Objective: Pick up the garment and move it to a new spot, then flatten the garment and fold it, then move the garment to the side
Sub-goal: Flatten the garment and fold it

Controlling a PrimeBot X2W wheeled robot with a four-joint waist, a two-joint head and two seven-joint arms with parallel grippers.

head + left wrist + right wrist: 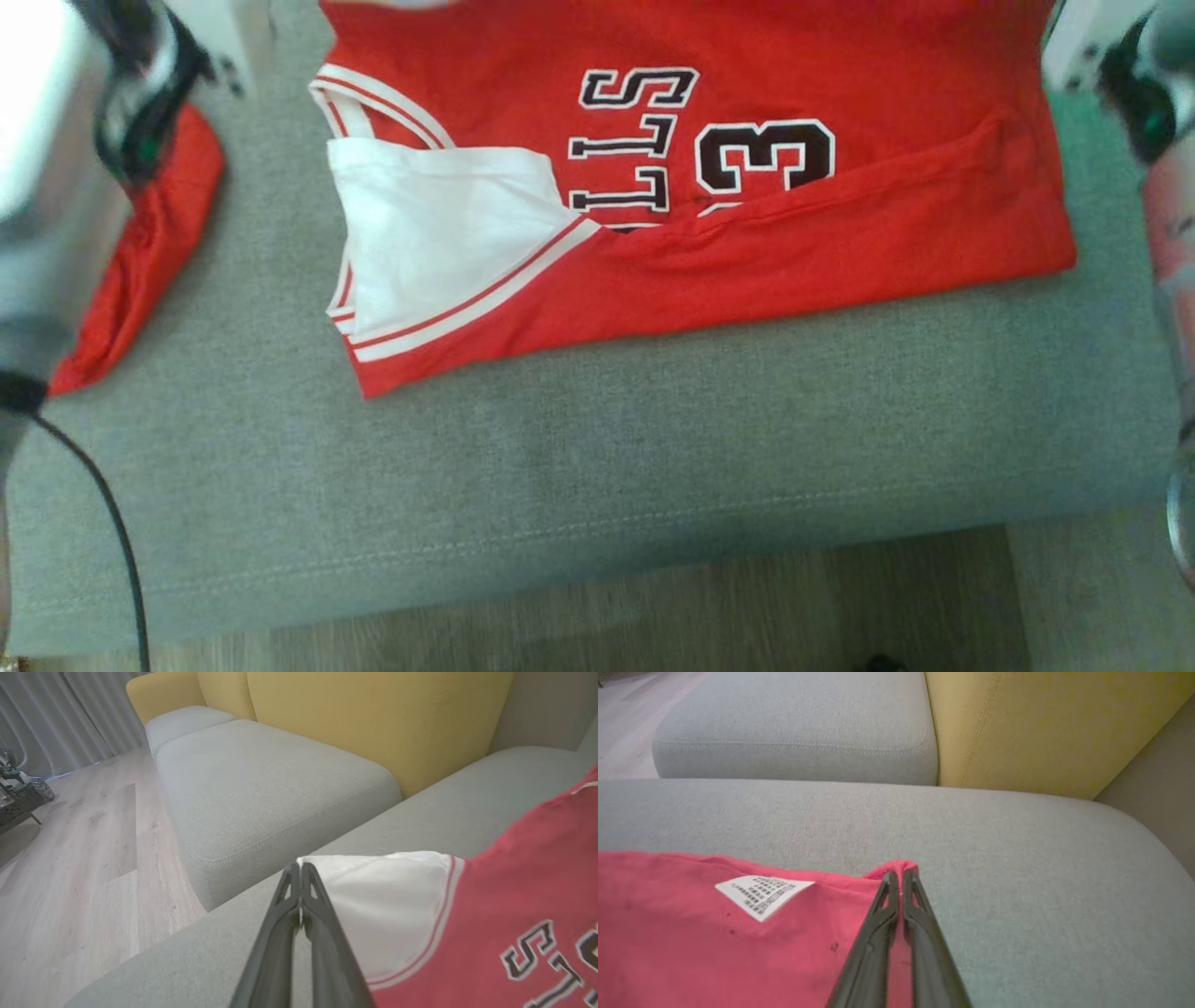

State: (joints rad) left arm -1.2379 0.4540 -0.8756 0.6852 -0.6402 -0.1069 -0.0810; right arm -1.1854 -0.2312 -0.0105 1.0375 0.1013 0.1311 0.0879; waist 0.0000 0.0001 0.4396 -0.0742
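left end effector [300,865], slim dark fingers pressed together, nips the smooth white corner of the red knit jersey [840,243]. the jersey lies folded on the coarse grey sofa cushion [597,467], long axis left to right, neckline leftward, hem rightward. right end effector [900,875], likewise closed, pinches a hem corner.

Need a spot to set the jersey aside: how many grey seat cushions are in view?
3. The first cushion lies under the jersey; the second cushion sits beside it; the third cushion lies beyond that. More may be hidden.
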